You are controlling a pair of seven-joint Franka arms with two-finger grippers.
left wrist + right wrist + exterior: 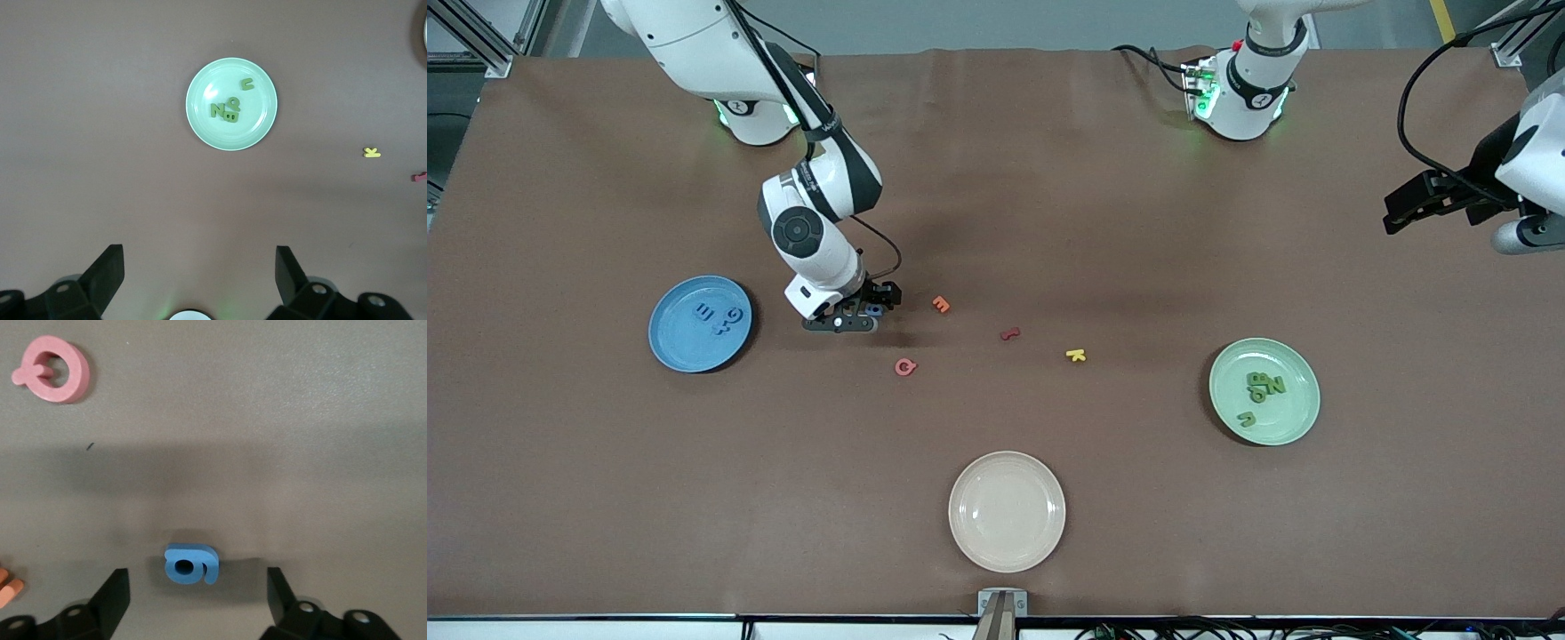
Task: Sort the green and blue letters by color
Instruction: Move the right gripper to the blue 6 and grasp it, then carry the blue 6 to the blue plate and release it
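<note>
Underneath, brown table (1049,178) covering, creased.

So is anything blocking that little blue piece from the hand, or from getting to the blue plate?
Nothing visible. The blue 6 lies on the table between the right hand's open fingers, with bare table from there to the blue plate. The pink letter and orange letter lie off that path.

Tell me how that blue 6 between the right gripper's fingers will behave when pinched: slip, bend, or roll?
The blue 6 looks thick and foam-like, so probably light and slightly squashy rather than floppy. It lies flat on the table, so rolling seems unlikely. Its rounded edges may let it twist between the right gripper fingers, which stand open around it.
</note>
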